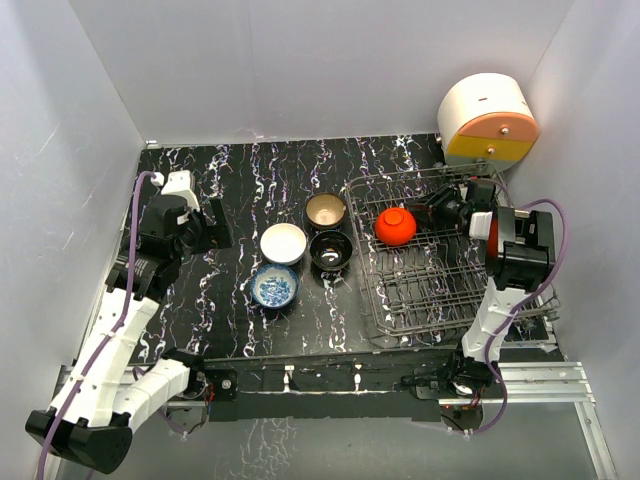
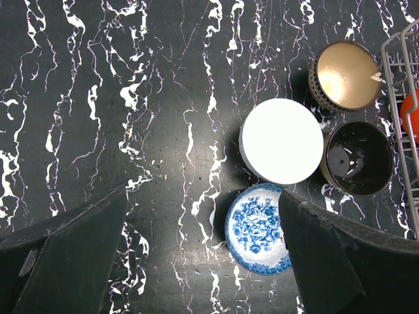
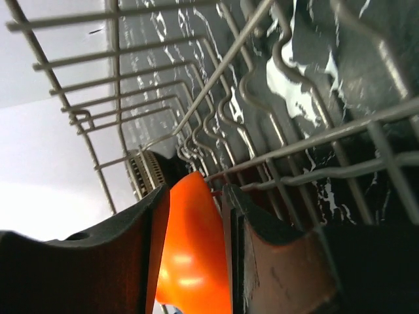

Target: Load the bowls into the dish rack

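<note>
My right gripper [image 1: 425,215] is opening at the red-orange bowl [image 1: 395,226], which rests on edge inside the grey wire dish rack [image 1: 450,290] at its back left; the wrist view shows the bowl [image 3: 190,248] between my pads among the tines. The white bowl [image 1: 283,243], blue-and-white bowl [image 1: 274,286], tan bowl with golden inside [image 1: 326,211] and black bowl [image 1: 331,250] stand on the table left of the rack. My left gripper [image 1: 215,228] is open and empty above the table, left of the white bowl [image 2: 281,140] and blue-and-white bowl [image 2: 258,227].
A big white-orange-yellow drum-shaped container [image 1: 488,120] stands at the back right corner behind the rack. White walls close in the black marbled table [image 1: 240,180] on three sides. The rack's left edge [image 2: 399,98] shows beside the tan [image 2: 345,75] and black [image 2: 359,159] bowls.
</note>
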